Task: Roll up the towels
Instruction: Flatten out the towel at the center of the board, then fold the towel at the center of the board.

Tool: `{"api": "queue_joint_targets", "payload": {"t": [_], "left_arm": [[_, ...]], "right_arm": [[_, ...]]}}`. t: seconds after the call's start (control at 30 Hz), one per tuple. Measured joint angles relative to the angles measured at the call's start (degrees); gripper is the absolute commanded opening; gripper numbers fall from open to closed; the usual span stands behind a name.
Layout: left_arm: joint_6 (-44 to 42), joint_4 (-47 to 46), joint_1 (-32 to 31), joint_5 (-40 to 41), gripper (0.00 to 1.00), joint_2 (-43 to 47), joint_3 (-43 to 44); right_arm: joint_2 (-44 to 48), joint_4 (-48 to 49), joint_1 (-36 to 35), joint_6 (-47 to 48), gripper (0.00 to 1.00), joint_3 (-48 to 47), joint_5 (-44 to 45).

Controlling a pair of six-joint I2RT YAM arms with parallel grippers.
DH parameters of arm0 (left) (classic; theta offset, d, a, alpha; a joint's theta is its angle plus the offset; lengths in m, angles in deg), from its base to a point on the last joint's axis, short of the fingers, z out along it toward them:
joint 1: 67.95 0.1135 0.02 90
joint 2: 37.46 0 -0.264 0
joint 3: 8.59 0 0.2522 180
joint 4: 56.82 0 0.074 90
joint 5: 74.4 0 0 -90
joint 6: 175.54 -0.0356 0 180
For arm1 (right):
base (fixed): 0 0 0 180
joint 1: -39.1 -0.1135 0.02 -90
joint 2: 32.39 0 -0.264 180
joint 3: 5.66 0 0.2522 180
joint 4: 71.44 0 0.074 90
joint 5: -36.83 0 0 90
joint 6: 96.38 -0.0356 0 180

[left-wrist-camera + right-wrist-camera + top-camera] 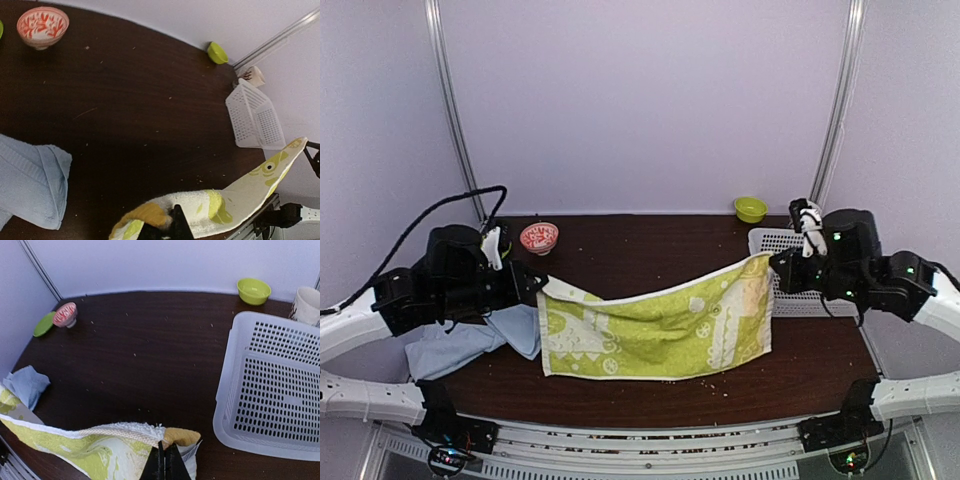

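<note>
The lime-green and cream patterned towel (650, 335) hangs stretched above the table between my two grippers. My left gripper (532, 285) is shut on its left top corner, seen in the left wrist view (170, 225) pinching the yellow-edged corner (147, 215). My right gripper (778, 262) is shut on the right top corner, seen in the right wrist view (165, 460); the towel (100, 452) trails left from it. The pale blue towel (470, 342) lies crumpled on the table under my left arm, also in the left wrist view (30, 182) and right wrist view (25, 382).
A white perforated basket (790, 275) stands at the right, (272, 395). A red-patterned bowl (539, 237) and green plate (44, 324) sit back left. A lime-green bowl (751, 208) and a cup (306, 305) sit back right.
</note>
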Motion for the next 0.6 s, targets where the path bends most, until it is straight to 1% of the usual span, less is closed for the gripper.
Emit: {"api": "queue_joint_targets", "payload": {"t": [0.1,0.2,0.33,0.6], "left_arm": [[4.0,-2.3,5.9,-3.2,0.00,-6.4,-4.3],[6.0,-4.2,10.0,-5.7,0.00,-13.0,-4.4],[7.0,-6.0,13.3,-8.3,0.00,-19.7,-1.7],[6.7,-9.6,18.1,-11.6,0.00,-26.0,2.1]], "right_arm": [[-6.1,2.8,3.0,-1.0,0.00,4.5,-2.8],[-11.1,5.4,5.0,-1.4,0.00,5.2,-3.9],[-17.2,10.5,7.0,-1.6,0.00,4.9,-3.9],[-27.0,15.9,10.4,-1.6,0.00,3.0,-3.8]]}}
